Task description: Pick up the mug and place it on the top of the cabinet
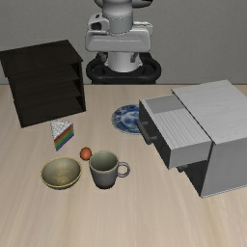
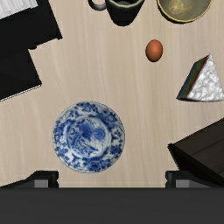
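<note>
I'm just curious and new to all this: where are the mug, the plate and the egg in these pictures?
mug (image 1: pixel 102 178): exterior view, on its side wall.
plate (image 2: pixel 90 136): wrist view, on its blue patterned middle.
egg (image 2: pixel 154 50): wrist view, on its middle.

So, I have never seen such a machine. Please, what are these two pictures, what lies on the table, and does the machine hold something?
This is a simulated robot arm standing at a wooden table. One picture looks at the table from outside; the other comes from a camera on the arm's hand, the end effector, looking down. Its two fingers stand apart and hold nothing. On the table are a mug, a bowl beside it, a small brown egg-like ball, a wedge with a rainbow edge, and a blue-patterned plate. A black cabinet and a grey cabinet with one drawer pulled open also stand there. The mug is not yet picked up.
</note>
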